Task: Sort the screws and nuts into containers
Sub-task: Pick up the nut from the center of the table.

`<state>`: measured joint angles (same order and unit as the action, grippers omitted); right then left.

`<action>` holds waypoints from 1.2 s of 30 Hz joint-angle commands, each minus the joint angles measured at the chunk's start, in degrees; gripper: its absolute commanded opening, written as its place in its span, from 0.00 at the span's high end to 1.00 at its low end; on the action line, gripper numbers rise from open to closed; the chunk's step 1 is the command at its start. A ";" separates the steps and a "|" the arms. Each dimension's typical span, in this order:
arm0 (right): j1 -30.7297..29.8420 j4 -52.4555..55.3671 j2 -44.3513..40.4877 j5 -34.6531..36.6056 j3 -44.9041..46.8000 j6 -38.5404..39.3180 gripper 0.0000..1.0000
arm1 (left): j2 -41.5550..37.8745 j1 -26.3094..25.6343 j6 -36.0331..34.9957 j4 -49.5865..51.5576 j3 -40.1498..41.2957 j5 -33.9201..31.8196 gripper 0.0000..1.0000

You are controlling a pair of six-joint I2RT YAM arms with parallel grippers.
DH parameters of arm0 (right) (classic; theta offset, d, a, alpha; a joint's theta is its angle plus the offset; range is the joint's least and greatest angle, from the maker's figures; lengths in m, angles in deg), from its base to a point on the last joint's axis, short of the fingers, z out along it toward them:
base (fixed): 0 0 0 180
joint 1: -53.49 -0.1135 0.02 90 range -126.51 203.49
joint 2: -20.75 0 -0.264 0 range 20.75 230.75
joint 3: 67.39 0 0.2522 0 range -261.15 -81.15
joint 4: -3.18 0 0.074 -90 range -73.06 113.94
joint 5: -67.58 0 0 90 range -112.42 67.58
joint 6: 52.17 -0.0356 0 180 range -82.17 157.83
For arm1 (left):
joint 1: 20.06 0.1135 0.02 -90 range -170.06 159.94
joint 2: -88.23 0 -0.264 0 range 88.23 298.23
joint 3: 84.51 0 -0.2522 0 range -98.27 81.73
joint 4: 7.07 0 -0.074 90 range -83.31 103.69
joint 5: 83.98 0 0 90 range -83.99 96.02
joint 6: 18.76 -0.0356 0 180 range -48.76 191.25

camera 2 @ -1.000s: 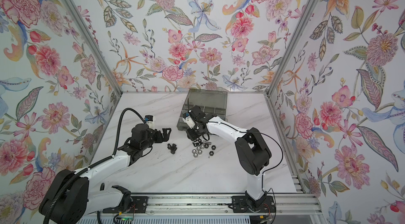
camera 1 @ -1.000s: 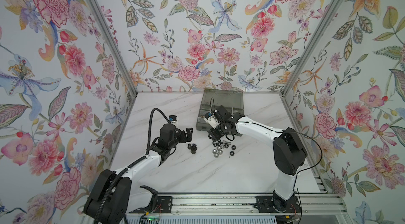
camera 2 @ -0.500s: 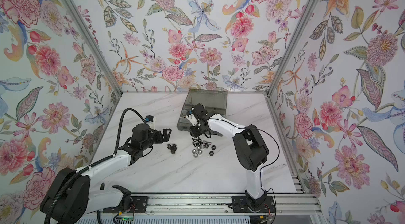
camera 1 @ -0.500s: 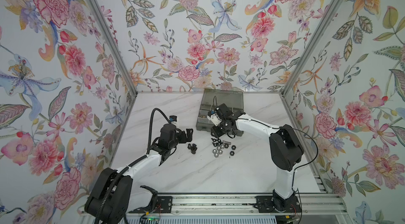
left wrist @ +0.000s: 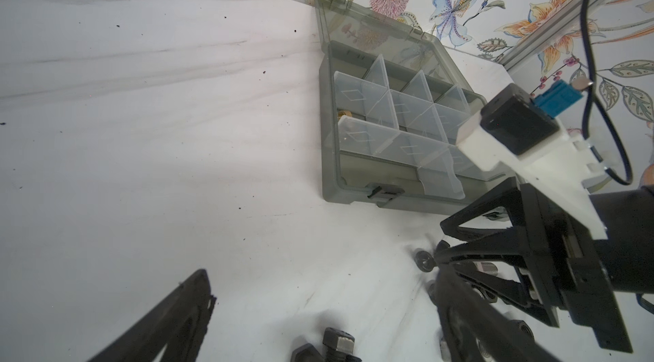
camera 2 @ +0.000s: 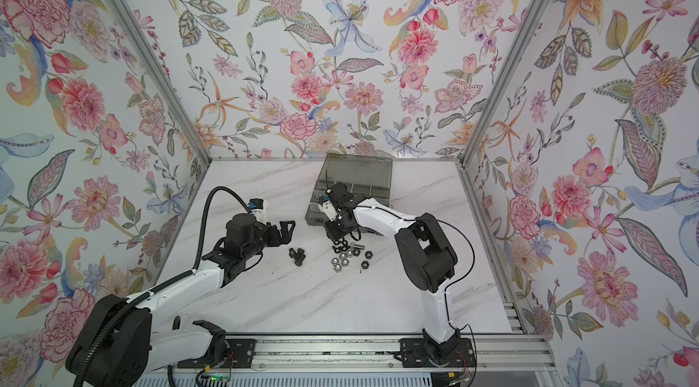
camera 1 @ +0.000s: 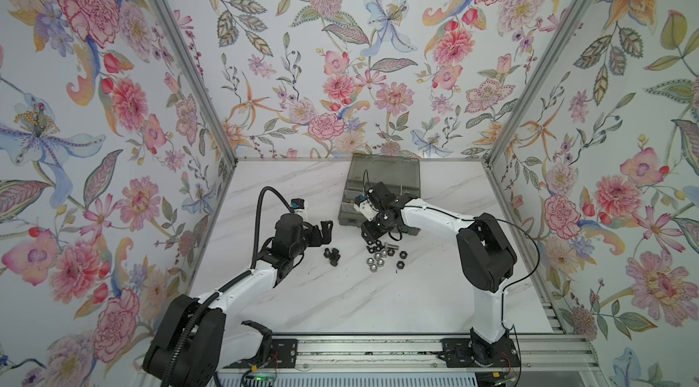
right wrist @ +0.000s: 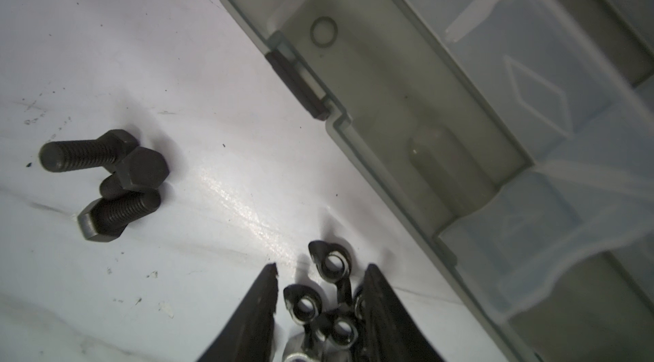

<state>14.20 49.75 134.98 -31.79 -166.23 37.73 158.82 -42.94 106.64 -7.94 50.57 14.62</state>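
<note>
Showing what top views hide, right wrist view has right pincer half-open astride nuts, gripping none.

screws: three black bolts, piled touching, left of nuts
nuts: silver and black, clustered near containers
containers: translucent compartments, lid open

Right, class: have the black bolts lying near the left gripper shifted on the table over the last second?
No. The black bolts lie where they did, keeping the same spacing from the fixed organiser box behind them and the nuts beside them.
</note>
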 commanded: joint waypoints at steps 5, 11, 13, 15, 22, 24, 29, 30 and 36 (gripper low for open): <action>-0.10 0.52 1.32 1.45 -1.76 1.68 0.58 | -0.88 0.30 0.04 1.09 -0.15 -0.34 0.01; -0.10 0.53 2.10 1.50 -1.32 2.08 0.58 | -1.22 0.24 0.03 1.69 -0.35 -0.69 0.01; -0.17 0.57 2.40 1.66 -1.19 2.05 0.58 | -1.00 0.29 0.02 1.71 -0.42 -0.60 0.01; -0.41 0.54 2.76 1.90 -1.18 2.11 0.58 | -0.79 0.29 0.15 1.65 -0.51 -0.39 0.01; -1.13 0.51 4.15 3.25 -1.58 2.73 0.60 | -0.29 0.32 0.24 1.45 -0.57 -0.17 0.01; -1.23 0.57 4.58 3.26 -1.62 2.87 0.61 | -0.27 0.24 0.21 1.46 -0.65 -0.15 0.00; -1.49 0.49 5.36 3.29 -1.68 3.46 0.63 | -0.29 0.27 0.21 1.47 -0.49 -0.16 0.01; -1.58 0.57 5.41 3.25 -1.59 3.50 0.63 | -0.41 0.21 0.20 1.50 -0.41 -0.16 0.01; -1.65 0.51 5.90 3.55 -1.41 3.86 0.66 | -0.17 0.28 0.30 1.44 -0.50 -0.16 0.00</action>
<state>12.95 49.73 140.34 -28.99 -166.75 40.66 158.56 -42.94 106.66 -7.24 50.57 14.62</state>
